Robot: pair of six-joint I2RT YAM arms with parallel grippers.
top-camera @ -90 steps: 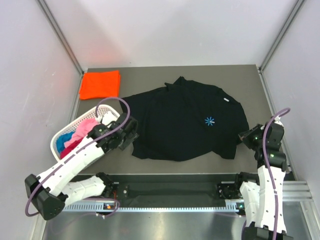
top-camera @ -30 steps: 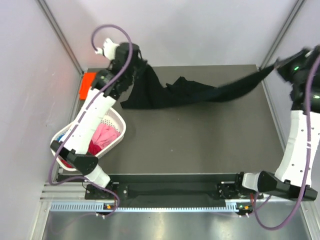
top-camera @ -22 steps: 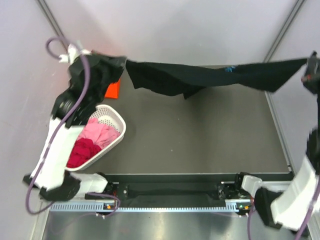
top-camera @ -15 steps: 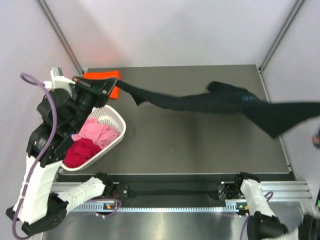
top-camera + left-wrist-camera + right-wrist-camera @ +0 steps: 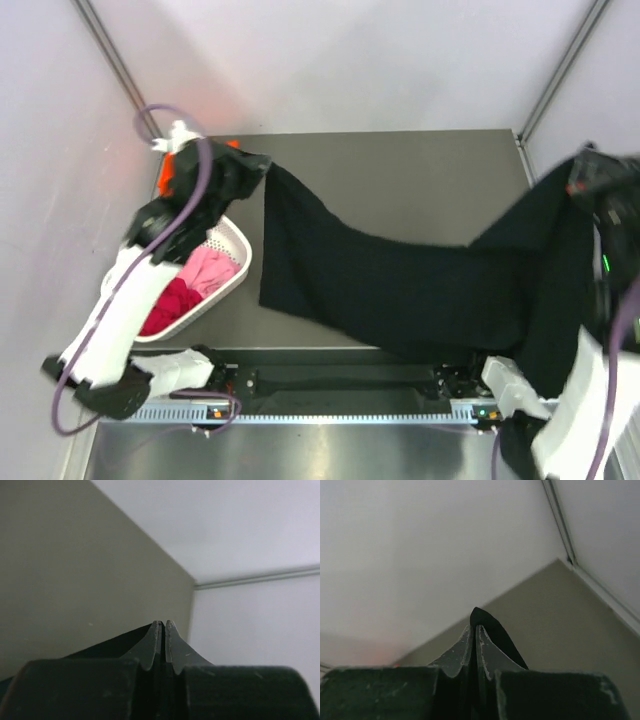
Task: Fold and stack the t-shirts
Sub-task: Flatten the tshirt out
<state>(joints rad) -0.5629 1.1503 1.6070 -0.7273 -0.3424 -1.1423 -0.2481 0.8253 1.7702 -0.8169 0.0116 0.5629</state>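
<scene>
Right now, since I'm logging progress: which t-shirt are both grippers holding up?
The black t-shirt, stretched between the left gripper and the right gripper. The pink t-shirt and the magenta t-shirt lie crumpled in the basket.

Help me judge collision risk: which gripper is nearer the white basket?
Left. The left gripper hangs by the basket at its far rim, shut on the black t-shirt; the right gripper holds the shirt's other end at the table right edge.

- One black shirt (image 5: 400, 290)
- One orange shirt (image 5: 163, 182)
- One pink shirt (image 5: 205, 268)
- One magenta shirt (image 5: 168, 305)
- One basket (image 5: 238, 245)
- Two grippers: left gripper (image 5: 161, 626), right gripper (image 5: 474, 628)
- One table (image 5: 400, 190)
</scene>
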